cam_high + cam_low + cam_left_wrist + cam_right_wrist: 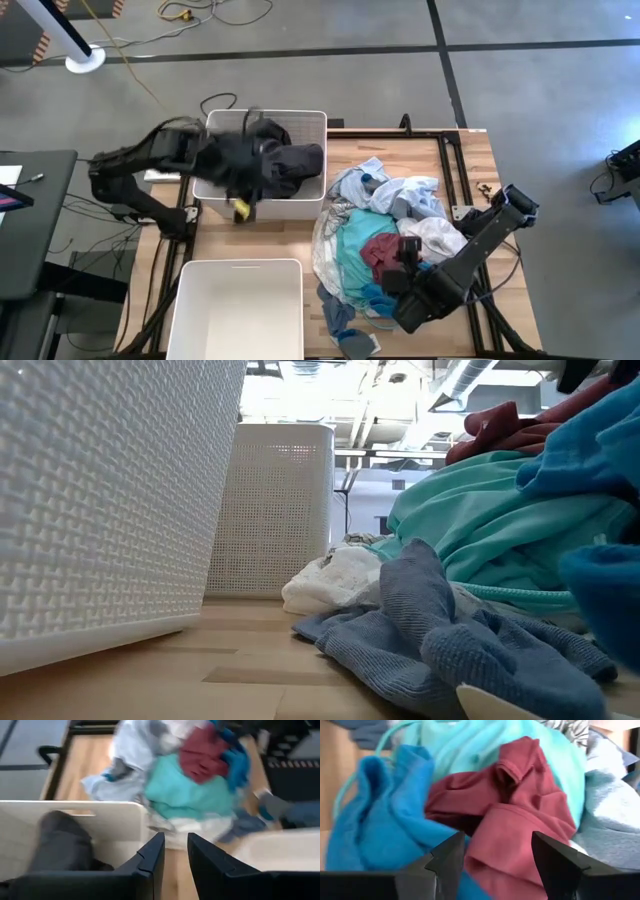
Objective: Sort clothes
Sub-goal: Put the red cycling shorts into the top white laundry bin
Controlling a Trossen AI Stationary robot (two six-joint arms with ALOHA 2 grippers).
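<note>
From above, the left gripper (243, 205) hangs over the near wall of the far bin (313, 120), but it's smeared and I can't read its jaws here. A dark garment (295, 165) lies inside that bin. The pile of clothes (385, 245) sits on the table (465, 165) beside both bins. The right gripper (405, 262) is down on the pile, right at the maroon shirt (382, 248). The near bin (240, 305) is cut off by the frame edge.

The low view shows just the right gripper's tips at the top edge, bin walls, a teal shirt (480, 520), and a grey-blue towel (450, 640) in front; the bright blue garment (590, 450) is cropped.

Left wrist view: the jaws stand only slightly apart with nothing between them. The dark garment (60, 845) lies off to one side of the jaws inside the bin, and the pile is well beyond them, blurred.

Right wrist view: the jaws are spread wide, with maroon fabric (515, 810) bunched in the gap between them and the bright blue garment (385, 815) just outside one jaw. Whether the fingers actually touch cloth is hard to tell.
</note>
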